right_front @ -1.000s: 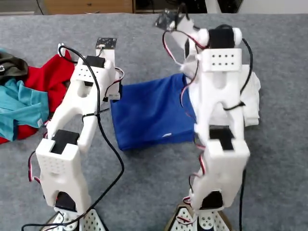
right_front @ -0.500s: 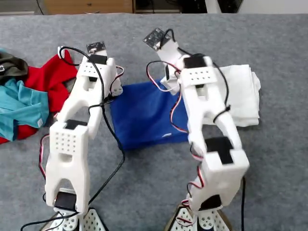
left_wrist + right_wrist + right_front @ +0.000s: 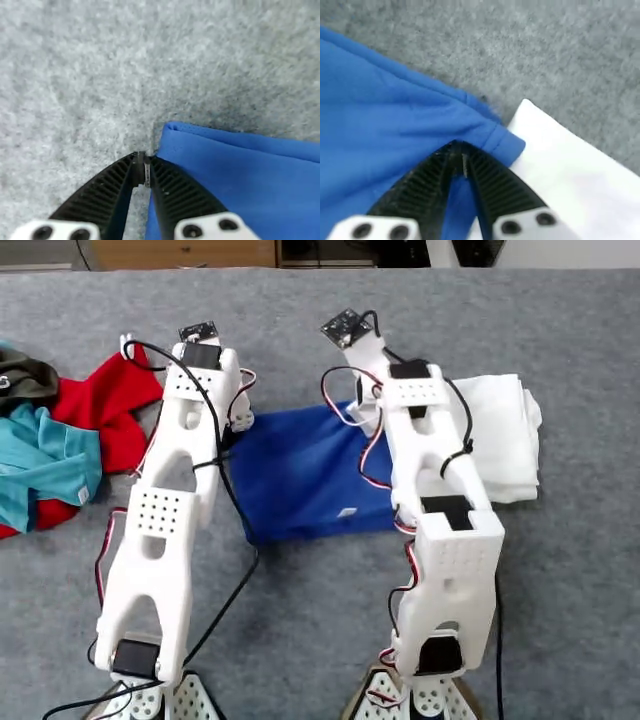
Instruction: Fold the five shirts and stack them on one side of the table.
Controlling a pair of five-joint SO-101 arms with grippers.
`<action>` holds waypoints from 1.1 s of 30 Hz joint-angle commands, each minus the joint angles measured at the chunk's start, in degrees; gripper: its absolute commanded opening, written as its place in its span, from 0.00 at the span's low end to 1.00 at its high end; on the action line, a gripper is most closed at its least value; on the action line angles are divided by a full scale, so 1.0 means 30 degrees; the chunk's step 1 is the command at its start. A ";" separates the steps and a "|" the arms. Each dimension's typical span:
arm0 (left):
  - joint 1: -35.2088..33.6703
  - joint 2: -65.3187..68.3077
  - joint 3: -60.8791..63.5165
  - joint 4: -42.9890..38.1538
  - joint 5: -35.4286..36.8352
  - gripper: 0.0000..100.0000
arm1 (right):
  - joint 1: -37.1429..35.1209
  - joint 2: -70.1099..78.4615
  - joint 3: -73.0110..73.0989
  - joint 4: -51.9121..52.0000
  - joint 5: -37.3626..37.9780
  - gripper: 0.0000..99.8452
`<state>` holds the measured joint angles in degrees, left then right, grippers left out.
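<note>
nearest us, two white plastic arms rise from their bases at the table's near edge, the left arm and the right arm. both stretch away over the grey felt-covered table. a thin black cable loops down beside the left arm.

between the arms, and partly under them, the folded blue cloth shirt lies flat on the felt. both grippers are at its far edge. the left gripper has its black ribbed jaws pressed together at the blue shirt's far left corner. one jaw sits over the cloth and the other over bare felt, and we cannot tell whether any cloth is caught between them. the right gripper also has its jaws together, pinched on the blue shirt just inside its far right corner, where the cloth creases toward the tips.

that corner touches the folded white cloth shirt, which lies just right of the blue one.

off to the left, well apart from the white shirt, we see a loose heap. a crumpled red shirt lies beside the left arm, a teal shirt lies over part of it, and a dark olive shirt sits farthest back.
</note>
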<state>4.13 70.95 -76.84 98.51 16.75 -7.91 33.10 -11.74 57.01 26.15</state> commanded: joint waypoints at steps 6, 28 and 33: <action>-0.0293 0.0513 -0.5656 0.0791 -0.1993 0.02 | 0.0601 -0.4733 -0.2418 0.4777 -0.0059 0.01; -0.0674 -0.8864 0.5832 0.0821 -0.2608 0.02 | 0.2300 -2.5158 1.5399 0.6330 -0.1055 0.01; -0.0674 -1.1297 1.0022 0.0733 -0.2637 0.02 | 0.2300 -2.8381 2.0410 0.3370 -0.1143 0.01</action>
<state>2.64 43.52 -51.96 100.18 9.01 -1.85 -46.81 42.77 72.57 23.43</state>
